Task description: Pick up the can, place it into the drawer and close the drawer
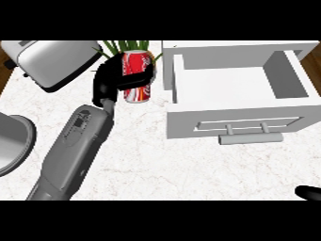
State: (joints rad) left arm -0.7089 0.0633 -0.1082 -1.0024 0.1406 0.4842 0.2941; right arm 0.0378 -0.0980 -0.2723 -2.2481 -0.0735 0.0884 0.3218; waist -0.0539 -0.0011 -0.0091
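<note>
From the head view, my left hand (110, 77) has its fingers (139, 78) clamped round the middle of the can (138, 60). The can is upright, near the back of the tabletop (156, 155) and just left of the open drawer (295, 70). I judge the grasp made and the carry across not yet begun.

The main risk is the drawer's near side wall. It rises right beside the can, so a sideways move without enough lift could knock the can against it. The plant (121, 46) behind and the toaster (48, 61) to the left crowd the hand too.

I cannot tell whether the can's base rests on the tabletop or has cleared it. The palm side of the grasp is hidden. My right hand (317, 192) is cut off at the lower right corner, so I cannot tell its state. The drawer handle (250, 138) faces me.
</note>
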